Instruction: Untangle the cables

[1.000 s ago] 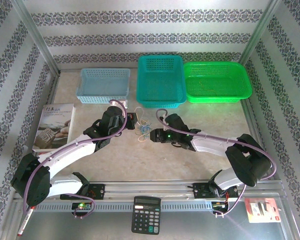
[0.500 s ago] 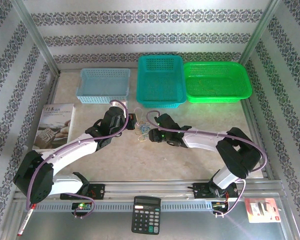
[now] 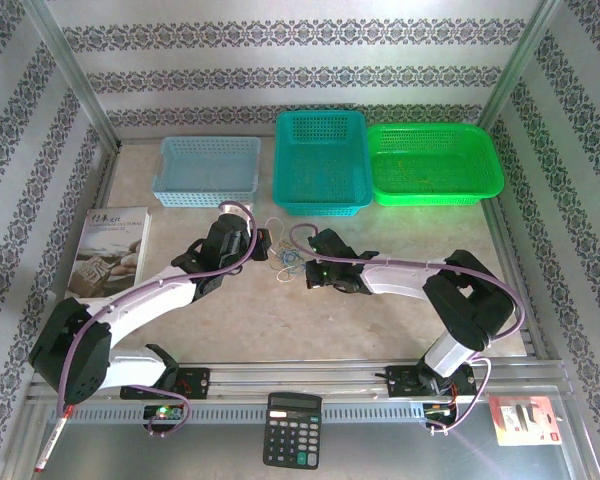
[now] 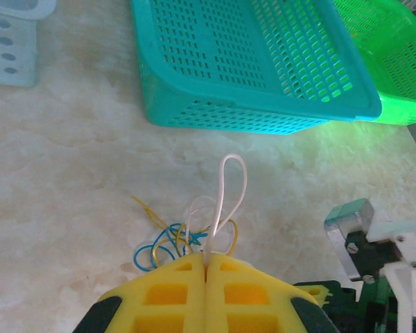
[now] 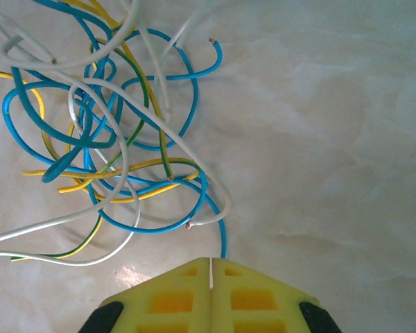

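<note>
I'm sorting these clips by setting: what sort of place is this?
Likely a staged robot test cell: a table walled by patterned panels, two arms bolted to a rail, and props such as a teal basket and a calculator.

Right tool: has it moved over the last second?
Yes. In the top view the right tool has stayed beside the cables, but it has come down a little and its jaws have closed.
</note>
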